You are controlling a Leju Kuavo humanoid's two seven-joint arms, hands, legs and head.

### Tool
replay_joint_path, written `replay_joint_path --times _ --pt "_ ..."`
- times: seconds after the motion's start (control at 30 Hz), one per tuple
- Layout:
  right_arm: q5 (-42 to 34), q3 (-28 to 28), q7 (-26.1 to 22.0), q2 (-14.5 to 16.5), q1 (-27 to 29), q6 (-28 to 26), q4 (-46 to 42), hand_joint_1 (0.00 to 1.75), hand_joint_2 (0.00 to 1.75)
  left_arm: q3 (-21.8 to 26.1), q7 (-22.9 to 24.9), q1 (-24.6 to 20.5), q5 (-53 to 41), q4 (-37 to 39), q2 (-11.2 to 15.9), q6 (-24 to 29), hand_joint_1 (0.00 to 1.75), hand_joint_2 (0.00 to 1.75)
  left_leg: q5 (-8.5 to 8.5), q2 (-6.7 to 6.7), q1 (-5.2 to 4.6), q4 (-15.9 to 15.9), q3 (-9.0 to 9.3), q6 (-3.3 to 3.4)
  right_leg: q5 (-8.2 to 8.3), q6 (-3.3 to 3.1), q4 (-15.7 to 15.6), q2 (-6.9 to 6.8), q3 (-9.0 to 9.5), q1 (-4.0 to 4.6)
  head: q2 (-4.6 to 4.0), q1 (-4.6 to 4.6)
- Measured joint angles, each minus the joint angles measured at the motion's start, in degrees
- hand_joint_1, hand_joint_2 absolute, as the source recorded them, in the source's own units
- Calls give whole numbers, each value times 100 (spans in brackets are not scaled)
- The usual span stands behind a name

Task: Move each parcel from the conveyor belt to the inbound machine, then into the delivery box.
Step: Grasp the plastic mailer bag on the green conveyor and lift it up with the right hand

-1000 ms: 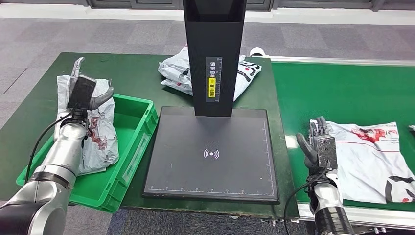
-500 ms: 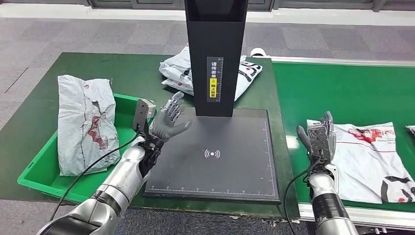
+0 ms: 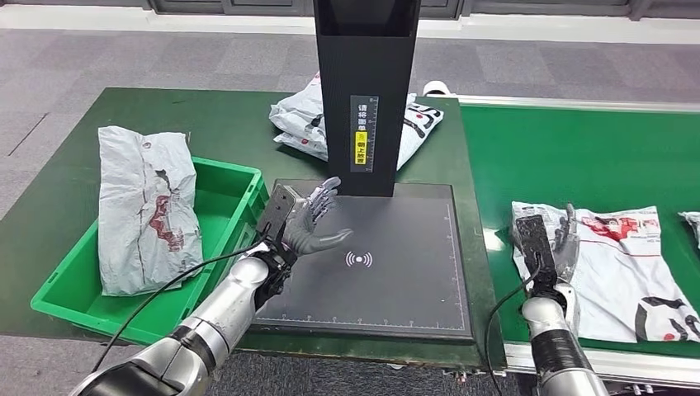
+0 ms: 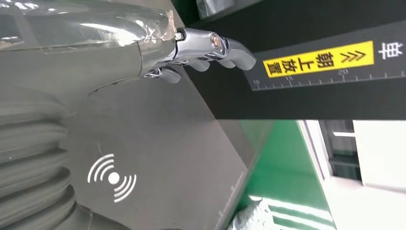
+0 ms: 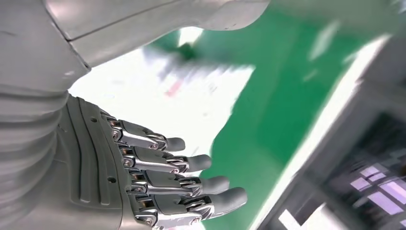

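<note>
A white parcel point(image 3: 627, 264) with red and black print lies flat on the green conveyor belt point(image 3: 578, 157) at the right. My right hand point(image 3: 551, 246) hovers over its near left corner, fingers apart, holding nothing; the right wrist view shows those fingers point(image 5: 191, 187) spread above the blurred parcel point(image 5: 191, 96). My left hand point(image 3: 307, 221) is open above the left part of the black inbound machine plate point(image 3: 388, 272), near the scan mark point(image 3: 357, 260). A grey parcel point(image 3: 147, 206) lies in the green delivery box point(image 3: 227, 206), its top hanging over the far rim.
The machine's black post point(image 3: 366, 91) rises at the plate's far edge, carrying a yellow label point(image 4: 318, 59). More white parcels point(image 3: 305, 120) are heaped behind the post on the green table. Another parcel's corner point(image 3: 692, 221) shows at the belt's right edge.
My left arm swung from the delivery box, where it left the grey parcel, across to the machine plate. My right hand turned and edged onto the white parcel's corner.
</note>
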Motion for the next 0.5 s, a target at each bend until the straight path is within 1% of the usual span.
replay_joint_path --times 0.07,0.2,0.27,0.4,0.5 --pt "584 11 572 -138 10 -265 111 0 175 -44 1 3 -20 15 1 79 0 175 0 -2 -1 0 -2 1 0 0 0 -2 1 -1 1 1" --pt "1347 16 1203 -384 69 -457 249 0 175 -77 1 9 -33 27 8 142 0 175 -1 0 -2 1 -2 2 0 0 0 0 -1 -2 0 1" --pt "1804 16 1671 -498 120 -500 309 0 175 -80 9 13 -29 27 11 189 0 175 -1 -2 -2 1 -3 2 -1 1 0 -2 -2 -1 0 0" --pt "2753 16 2678 -770 228 -241 478 0 175 -80 49 22 -2 32 48 232 0 175 -1 -7 -1 0 -6 2 -3 5 0 -7 -2 -1 0 0" --pt "3206 16 3098 -919 249 153 682 0 175 -75 51 22 3 36 76 234 0 175 -1 -3 -1 0 -6 2 -3 5 0 -5 -3 -1 1 1"
